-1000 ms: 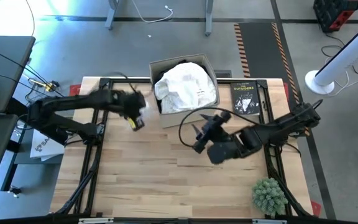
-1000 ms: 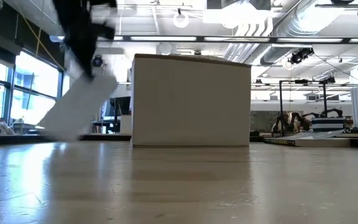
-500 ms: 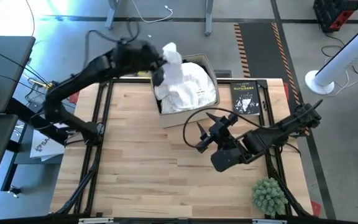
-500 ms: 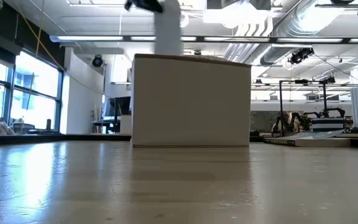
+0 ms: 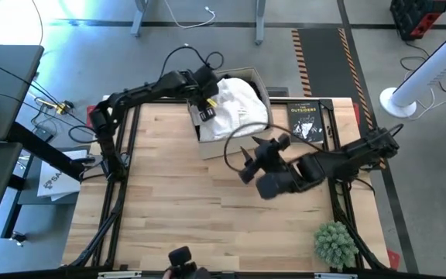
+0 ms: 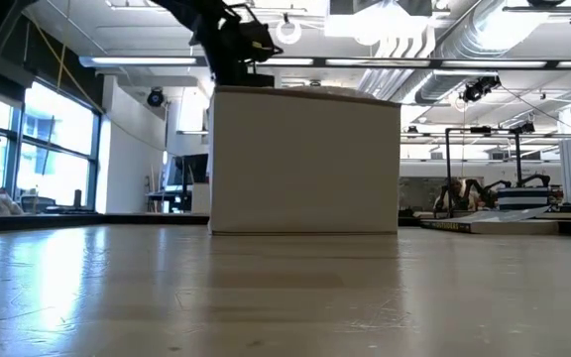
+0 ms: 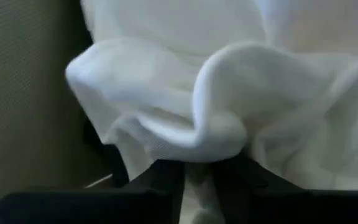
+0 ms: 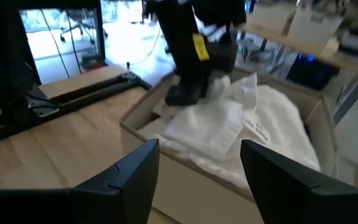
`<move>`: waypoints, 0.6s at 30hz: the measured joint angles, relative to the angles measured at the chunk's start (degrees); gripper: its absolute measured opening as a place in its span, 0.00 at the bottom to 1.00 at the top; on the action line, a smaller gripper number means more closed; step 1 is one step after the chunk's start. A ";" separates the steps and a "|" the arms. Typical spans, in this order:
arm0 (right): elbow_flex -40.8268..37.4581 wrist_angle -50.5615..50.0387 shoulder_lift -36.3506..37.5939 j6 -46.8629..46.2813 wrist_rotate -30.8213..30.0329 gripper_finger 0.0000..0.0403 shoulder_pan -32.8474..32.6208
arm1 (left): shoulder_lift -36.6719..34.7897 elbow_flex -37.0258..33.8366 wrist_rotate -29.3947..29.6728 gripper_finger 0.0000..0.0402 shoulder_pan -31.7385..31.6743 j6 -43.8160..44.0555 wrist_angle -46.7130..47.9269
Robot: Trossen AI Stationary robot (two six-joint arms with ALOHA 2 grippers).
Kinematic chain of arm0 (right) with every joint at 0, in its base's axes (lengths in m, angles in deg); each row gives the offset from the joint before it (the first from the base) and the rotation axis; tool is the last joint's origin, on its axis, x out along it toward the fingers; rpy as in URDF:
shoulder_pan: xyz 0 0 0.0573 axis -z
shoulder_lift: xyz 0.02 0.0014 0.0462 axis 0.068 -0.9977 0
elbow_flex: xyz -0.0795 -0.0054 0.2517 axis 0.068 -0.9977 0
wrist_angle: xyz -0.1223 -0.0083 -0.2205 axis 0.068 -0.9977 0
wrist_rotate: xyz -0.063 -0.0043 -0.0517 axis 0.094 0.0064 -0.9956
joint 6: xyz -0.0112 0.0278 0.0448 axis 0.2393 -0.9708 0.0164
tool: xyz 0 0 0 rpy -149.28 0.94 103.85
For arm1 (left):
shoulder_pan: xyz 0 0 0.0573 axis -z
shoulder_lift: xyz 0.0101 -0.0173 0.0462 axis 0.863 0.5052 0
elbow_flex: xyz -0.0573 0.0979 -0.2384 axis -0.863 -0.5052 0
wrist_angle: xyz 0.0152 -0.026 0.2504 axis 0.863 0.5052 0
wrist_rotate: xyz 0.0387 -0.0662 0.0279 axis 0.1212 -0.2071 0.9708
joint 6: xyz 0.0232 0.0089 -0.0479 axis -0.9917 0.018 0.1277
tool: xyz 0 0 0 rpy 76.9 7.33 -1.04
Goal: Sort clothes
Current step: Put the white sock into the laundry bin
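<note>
A pile of white garments fills the open cardboard box at the table's far middle. My left gripper reaches down into the box's left part and is opening to let go of a white garment. It also shows in the right wrist view and, in the low view, above the box's top edge. My right gripper is open and empty above the table, just in front of the box; its fingers point at the box. Some black cloth shows at the edges of the white pile. My left gripper is parting its two fingers around a bunched fold of the white garment. The fingers come from above, pointing down into the box. The garment lies slack on the pile of white clothes in the box.
A black paperback book lies to the right of the box. A small green plant stands at the near right corner. Bare wood table spreads in front of the box. Black frame rails run along both sides.
My left gripper has carried the white garment from the table's left side up and toward the far right, over the box's rim, then down into the box. The garment hung below the fingers then; now it lies on the pile. My right gripper has stayed about where it was.
</note>
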 joint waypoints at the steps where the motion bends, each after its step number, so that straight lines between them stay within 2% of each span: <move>1: 0.00 0.12 0.00 -0.12 1.64 0.56 1.39 | -0.35 0.11 -0.17 0.21 0.00 -0.17 0.35; 5: 0.00 1.16 0.00 2.50 6.53 0.56 8.54 | -4.08 1.73 -0.21 0.28 0.29 -0.26 1.35; 8: 0.00 4.90 0.00 8.57 11.32 0.56 15.52 | -9.09 2.68 -0.19 0.31 0.80 -0.07 0.98; 13: 0.00 19.94 -1.28 20.72 35.80 0.56 29.37 | -17.16 2.66 -0.21 0.32 1.05 1.60 0.38; 15: 0.00 27.74 -3.00 23.20 43.94 0.56 34.09 | -20.49 2.66 0.16 0.33 0.96 1.60 0.28; 18: 0.09 36.20 -7.01 24.74 52.84 0.56 39.53 | -24.25 2.58 1.20 0.33 0.92 2.43 0.34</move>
